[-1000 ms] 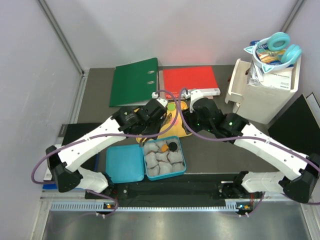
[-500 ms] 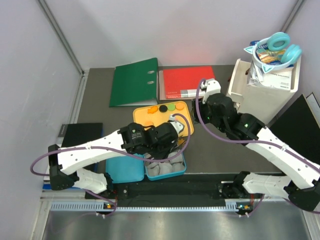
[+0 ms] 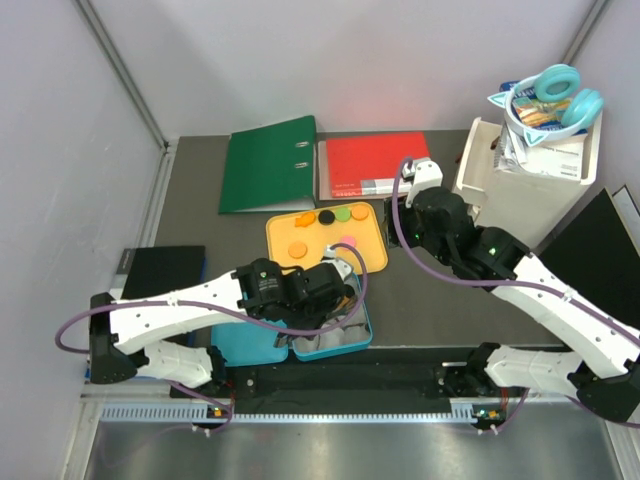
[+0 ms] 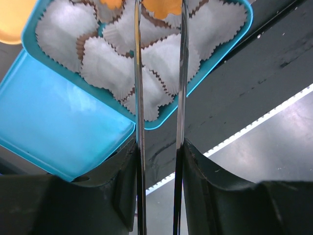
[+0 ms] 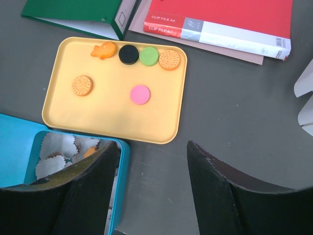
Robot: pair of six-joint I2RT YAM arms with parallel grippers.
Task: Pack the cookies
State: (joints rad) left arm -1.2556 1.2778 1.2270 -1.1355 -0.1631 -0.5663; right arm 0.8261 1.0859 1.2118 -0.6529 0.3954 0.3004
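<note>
The cookies lie on a yellow tray (image 3: 375, 250): a black cookie (image 5: 128, 54), a green one (image 5: 149, 56), a pink one (image 5: 140, 94), two round orange ones (image 5: 82, 85) and an orange fish shape (image 5: 103, 50). A blue tin (image 4: 222, 51) holds white crinkled paper cups (image 4: 110, 68). My left gripper (image 4: 160, 5) hangs over the tin (image 3: 365, 325), its thin blades shut on an orange cookie (image 4: 162, 7); another orange piece lies in a cup beside it. My right gripper (image 5: 152, 144) is open and empty, held above the table right of the tray (image 3: 405, 225).
The tin's blue lid (image 4: 58, 132) lies left of the tin. A green binder (image 3: 268, 163) and a red folder (image 3: 375, 163) lie behind the tray. A white bin with turquoise headphones (image 3: 530, 180) stands at the back right. Dark flat objects lie at the left (image 3: 160, 265) and right (image 3: 600, 250) edges.
My left gripper has moved from the yellow tray toward me, over the blue tin. My right gripper drew back from the tray to the right, then stayed still.
</note>
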